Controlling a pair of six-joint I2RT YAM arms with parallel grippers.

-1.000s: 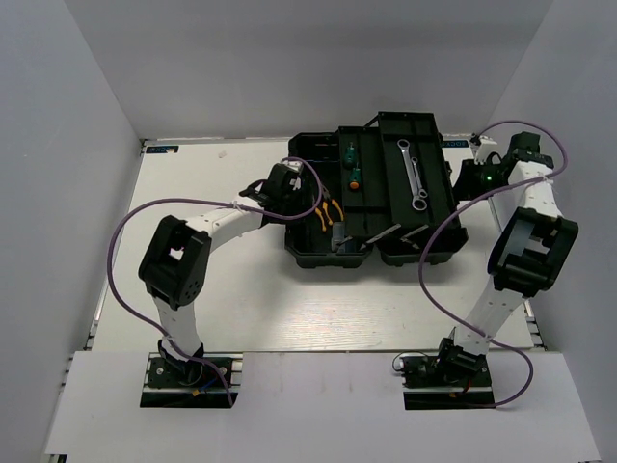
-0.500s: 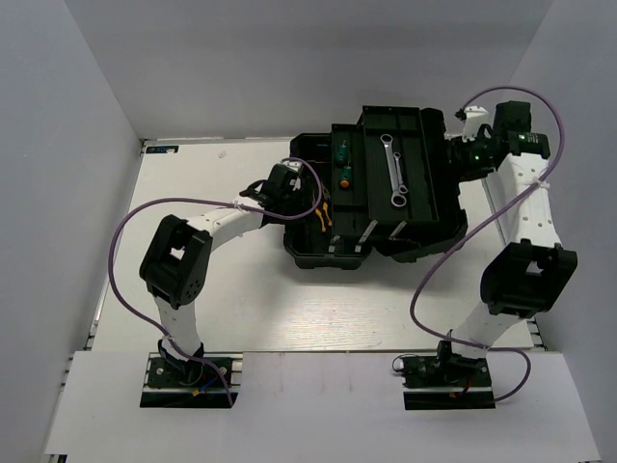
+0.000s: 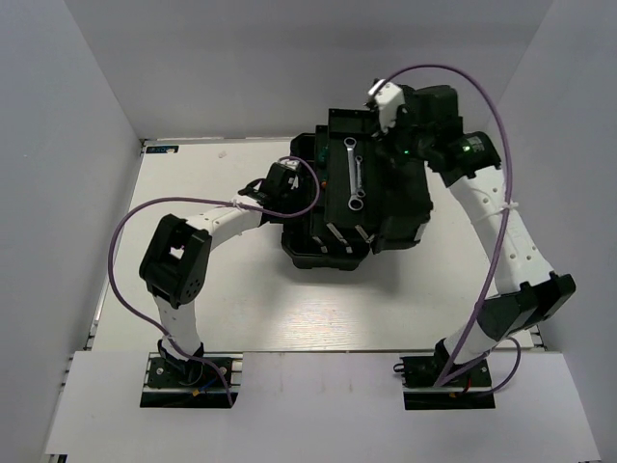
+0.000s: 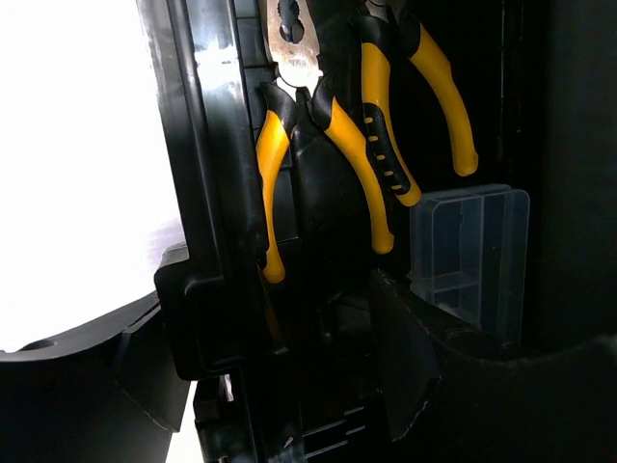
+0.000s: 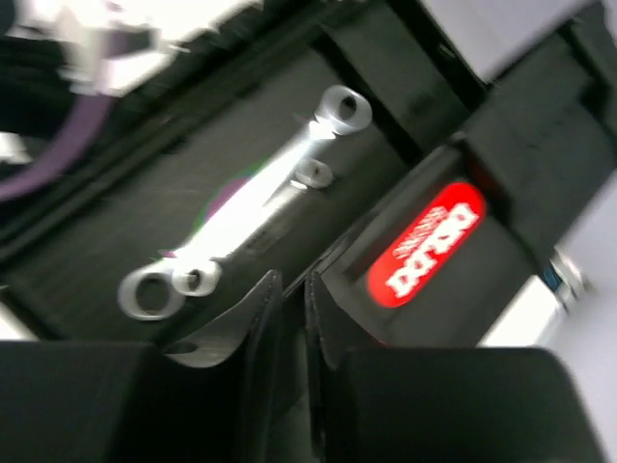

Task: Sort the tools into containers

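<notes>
Over toolbox (image 4: pixel 204 145) rim, left claw (image 4: pixel 289 328) straddles wall beside pliers (image 4: pixel 333 135).

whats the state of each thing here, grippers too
toolbox: open, right half tilted up over the left
wrenches: lying together in the tilted half
pliers: both in the left half
left gripper: open, astride the toolbox wall
right gripper: nearly closed at the tilted half's edge, grip unclear

Black toolbox (image 3: pixel 333 253) mid-table, red label (image 5: pixel 431 241) on its front, two silver wrenches (image 3: pixel 355 179) side by side in upper tray, lying twelve to six, two yellow-handled pliers (image 4: pixel 333 135) inside, handles toward five o'clock
</notes>
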